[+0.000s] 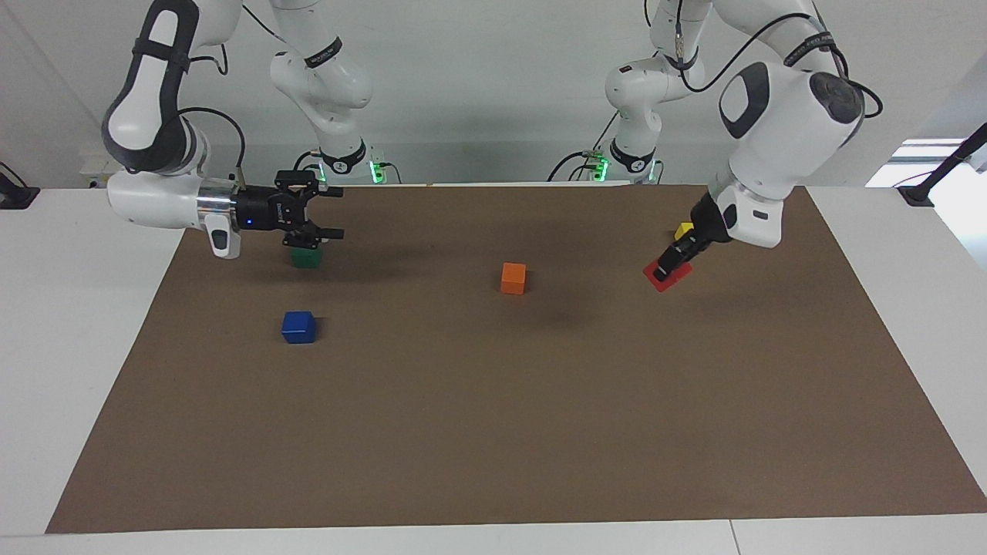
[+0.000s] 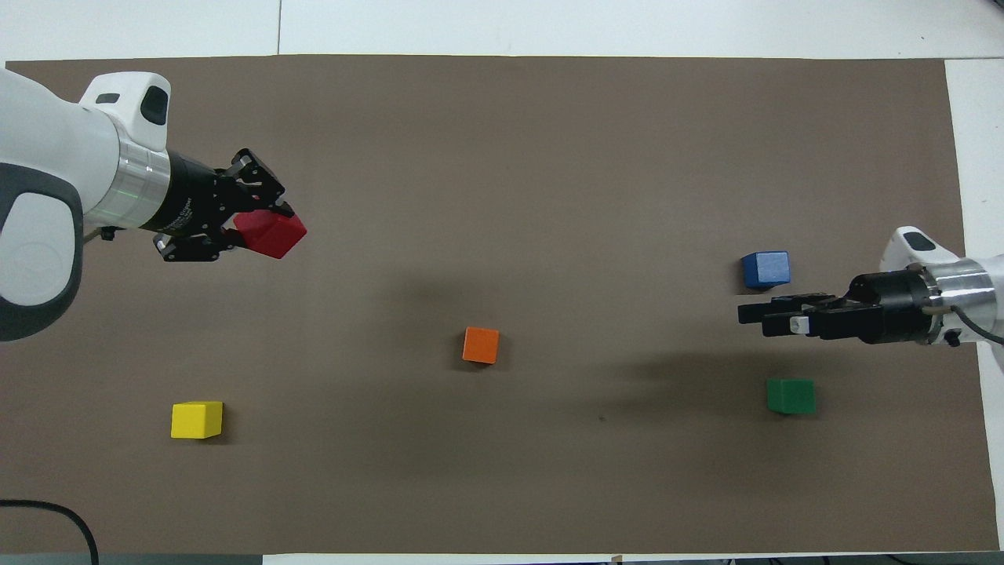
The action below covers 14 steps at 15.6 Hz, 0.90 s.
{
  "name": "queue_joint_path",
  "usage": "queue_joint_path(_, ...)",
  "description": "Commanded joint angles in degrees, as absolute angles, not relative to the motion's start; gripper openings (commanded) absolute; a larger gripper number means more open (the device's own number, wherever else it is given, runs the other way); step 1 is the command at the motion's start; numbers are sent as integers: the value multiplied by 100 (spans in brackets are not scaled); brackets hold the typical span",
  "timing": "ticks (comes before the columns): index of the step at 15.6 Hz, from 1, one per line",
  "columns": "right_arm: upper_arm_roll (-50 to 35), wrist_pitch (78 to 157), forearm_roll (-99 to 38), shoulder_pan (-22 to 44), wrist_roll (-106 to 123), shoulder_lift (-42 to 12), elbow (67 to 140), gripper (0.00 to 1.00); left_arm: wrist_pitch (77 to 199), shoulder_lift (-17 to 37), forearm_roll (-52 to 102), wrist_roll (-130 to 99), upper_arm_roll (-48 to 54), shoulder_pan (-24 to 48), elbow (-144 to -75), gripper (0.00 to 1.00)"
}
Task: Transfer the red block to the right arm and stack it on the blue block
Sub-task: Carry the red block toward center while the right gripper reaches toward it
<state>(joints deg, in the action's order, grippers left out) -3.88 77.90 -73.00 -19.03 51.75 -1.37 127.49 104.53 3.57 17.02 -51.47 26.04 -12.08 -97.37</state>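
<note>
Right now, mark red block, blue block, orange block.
red block (image 2: 276, 234), overhead view, its top face.
blue block (image 1: 298, 326), facing view, its front face.
orange block (image 2: 481, 344), overhead view, its top face.

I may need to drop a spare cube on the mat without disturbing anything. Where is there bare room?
The widest bare stretch is the mat farther from the robots than the orange block and blue block. It is tighter where the right gripper hangs over the green block, and where the left gripper holds the red block.
</note>
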Motion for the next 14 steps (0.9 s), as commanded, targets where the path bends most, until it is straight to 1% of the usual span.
queue_joint_path(1,-396,7060,-8005,-1706,5799,-737,12850,100,10423,54,2459,-7087,2776,-1038,-9809,0)
queue_joint_path(4,-396,6655,-8593,-1381,5889,-817,12902,100,10721,-193,3153,-8792,3382,-1020,-9826,0)
queue_joint_path(6,-404,6348,-8876,-1179,5932,-1088,12902,100,11256,-237,3234,-9769,3751,-941,-9983,0)
queue_joint_path(7,-396,6172,-9103,-1030,6107,-1220,12928,100,11520,-281,3260,-10252,3805,-819,-10106,0)
queue_joint_path(10,-404,6117,-9482,-669,6695,-1335,13165,100,11689,-325,3270,-11615,3806,-335,-10160,0)
queue_joint_path(12,-396,5873,-9860,-257,7231,-1755,13201,100,11733,-334,3270,-12092,3806,-238,-10160,0)
queue_joint_path(14,-404,5679,-9905,-123,7277,-1968,13184,100,11760,-386,3270,-12129,3806,-71,-10247,0)
